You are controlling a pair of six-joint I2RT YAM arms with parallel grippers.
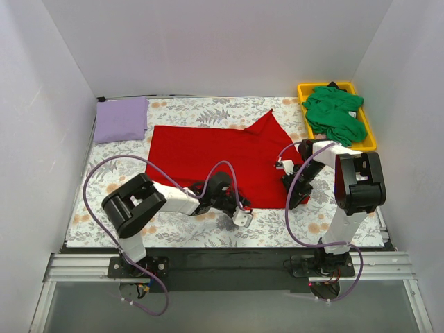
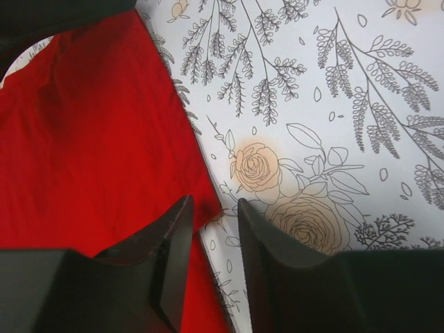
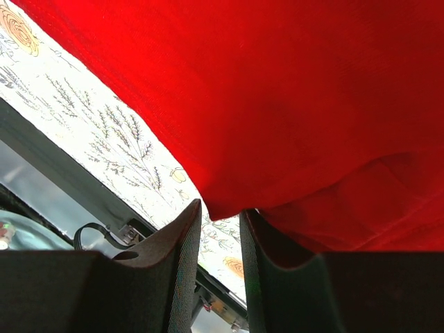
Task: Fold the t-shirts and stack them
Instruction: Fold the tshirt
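The red t-shirt [image 1: 215, 156] lies spread flat mid-table, with one flap folded over at its far right. At its near hem, my left gripper [image 1: 234, 207] is low on the cloth. In the left wrist view the left gripper [image 2: 215, 205] stands open, and a point of the red t-shirt [image 2: 90, 139] hem sits between its tips. My right gripper [image 1: 297, 196] is at the shirt's near right corner. The right wrist view shows this right gripper [image 3: 220, 208] open, with a corner of the red t-shirt [image 3: 291, 90] at its tips and one finger [image 3: 267, 243] under the cloth. The lavender t-shirt [image 1: 121, 119] lies folded at the far left. A green t-shirt [image 1: 336, 114] is bunched in a tray.
The yellow tray [image 1: 303, 90] stands at the far right corner. The floral table cloth [image 1: 208, 229] covers the table between white walls. A black rail [image 1: 229, 263] runs along the near edge by the arm bases.
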